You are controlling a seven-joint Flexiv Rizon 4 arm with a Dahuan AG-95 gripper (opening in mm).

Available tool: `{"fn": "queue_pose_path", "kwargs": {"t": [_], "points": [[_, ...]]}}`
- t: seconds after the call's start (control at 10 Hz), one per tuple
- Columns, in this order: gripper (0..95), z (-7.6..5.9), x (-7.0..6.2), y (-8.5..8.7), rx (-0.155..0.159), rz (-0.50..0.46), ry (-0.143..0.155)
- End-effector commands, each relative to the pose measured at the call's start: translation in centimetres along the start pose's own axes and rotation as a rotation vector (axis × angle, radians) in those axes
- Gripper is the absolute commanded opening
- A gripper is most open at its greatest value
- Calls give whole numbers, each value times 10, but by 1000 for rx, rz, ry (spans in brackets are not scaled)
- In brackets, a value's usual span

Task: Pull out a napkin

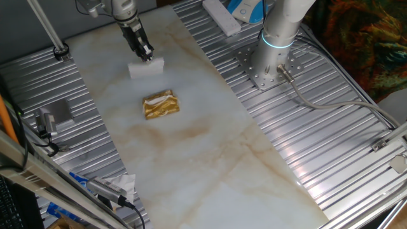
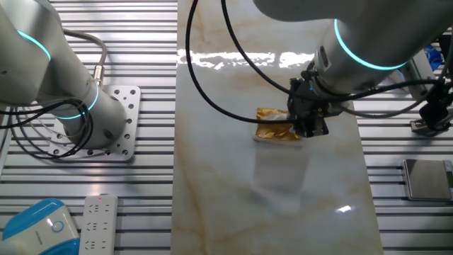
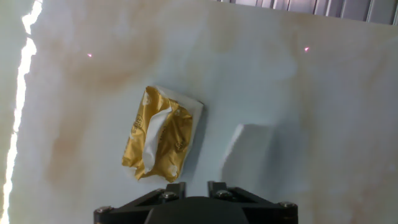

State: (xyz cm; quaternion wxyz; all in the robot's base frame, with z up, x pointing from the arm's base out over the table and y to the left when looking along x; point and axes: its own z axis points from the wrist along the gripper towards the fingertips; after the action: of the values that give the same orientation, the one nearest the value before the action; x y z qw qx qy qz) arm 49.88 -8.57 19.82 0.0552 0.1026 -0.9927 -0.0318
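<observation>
The napkin [image 1: 146, 68] is a thin white sheet lying on the marble top, just beyond the gold pack [image 1: 160, 105]. My gripper [image 1: 147, 56] hangs over the napkin's far edge. In the hand view the napkin [image 3: 267, 152] lies flat to the right of my gripper [image 3: 196, 185]. The fingers stand a little apart with bare table showing between them and nothing held. The gold pack [image 3: 160, 140] lies to the left with a strip of white tissue at its slit. In the other fixed view my gripper [image 2: 311, 129] partly hides the gold pack [image 2: 272, 126], and the napkin [image 2: 282, 177] is faint.
The arm's base [image 1: 270, 63] is bolted to the ribbed metal table right of the marble slab [image 1: 210, 146]. A white remote [image 1: 219, 16] and a blue-white device [image 1: 245, 7] lie at the back. A second arm's base [image 2: 92, 131] stands at the left in the other fixed view.
</observation>
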Motion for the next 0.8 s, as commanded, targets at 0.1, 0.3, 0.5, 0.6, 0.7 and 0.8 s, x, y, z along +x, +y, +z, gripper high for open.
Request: {"fn": "queue_pose_path", "kwargs": {"t": [0.1, 0.3, 0.5, 0.6, 0.7, 0.8], "points": [[950, 0, 1, 0, -6, 2, -5], [950, 1, 1, 0, -16, 1, -4], [760, 2, 0, 0, -30, 5, -2], [760, 2, 0, 0, -30, 5, -2], [760, 2, 0, 0, -30, 6, -1], [760, 2, 0, 0, -30, 8, -1]]}}
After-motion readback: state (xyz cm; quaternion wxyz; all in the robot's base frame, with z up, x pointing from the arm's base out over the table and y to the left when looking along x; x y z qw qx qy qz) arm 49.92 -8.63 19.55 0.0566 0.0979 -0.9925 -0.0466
